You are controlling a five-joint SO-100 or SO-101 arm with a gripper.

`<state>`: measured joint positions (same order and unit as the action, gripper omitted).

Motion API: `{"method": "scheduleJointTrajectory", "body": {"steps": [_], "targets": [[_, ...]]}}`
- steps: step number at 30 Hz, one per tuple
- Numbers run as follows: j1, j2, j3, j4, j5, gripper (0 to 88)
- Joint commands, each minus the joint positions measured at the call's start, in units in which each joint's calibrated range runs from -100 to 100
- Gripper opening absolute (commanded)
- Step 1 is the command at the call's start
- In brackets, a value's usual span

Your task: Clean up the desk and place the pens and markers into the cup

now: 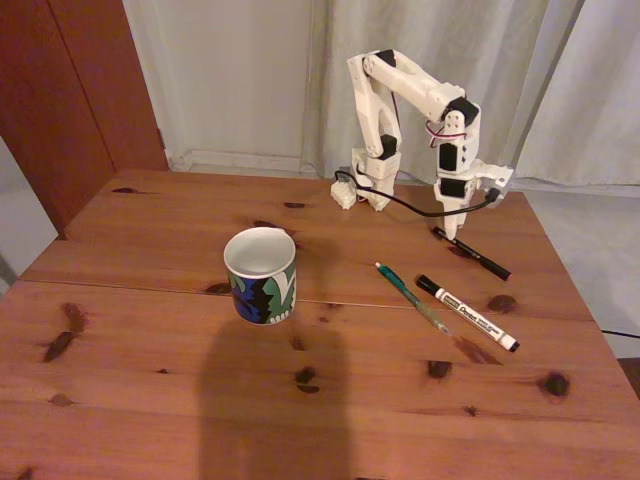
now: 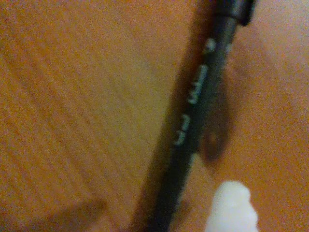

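Fixed view: the thicker white marker with a black cap (image 1: 468,313) carries a dark printed label along its barrel; the lettering is too small to read. Its long axis runs from upper left to lower right of the frame, cap end at upper left, lying on the reddish-brown pine desk (image 1: 150,400) right of centre. The teal-green pen (image 1: 412,297) lies just left of the marker, close to parallel with it, its axis also upper left to lower right; the two are near but apart. The thin black pen (image 1: 472,253) lies above them, nearer the arm, on the same slant, its upper-left end at the tip of the white two-finger gripper (image 1: 455,230).

The gripper points down at the desk over that end of the black pen; whether its jaws are apart or closed cannot be told from this view. A black cable (image 1: 420,208) loops from the arm's base to the wrist.

The squat ceramic cup with a white rim and blue, green and black leaf pattern (image 1: 261,275) stands upright at centre left, well apart from all three sticks.

Wrist view: heavily blurred. The black pen (image 2: 193,130) crosses the frame steeply from top right to bottom centre, with pale printed characters along the barrel, unreadable. One white fingertip (image 2: 231,208) shows at the bottom edge just right of the pen; contact cannot be judged.
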<state>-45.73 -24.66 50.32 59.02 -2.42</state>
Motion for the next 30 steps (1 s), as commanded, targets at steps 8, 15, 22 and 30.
{"method": "scheduleJointTrajectory", "body": {"steps": [8, 15, 22, 30], "targets": [[-2.4, 6.17, -4.96, -3.75, -0.2, 18.2], [-1.92, 11.88, -5.14, -7.8, -0.04, 18.3], [-2.48, 12.37, -4.42, -8.23, -0.04, 18.1], [-2.72, 12.37, 0.18, -11.15, -0.04, 17.9]]}}
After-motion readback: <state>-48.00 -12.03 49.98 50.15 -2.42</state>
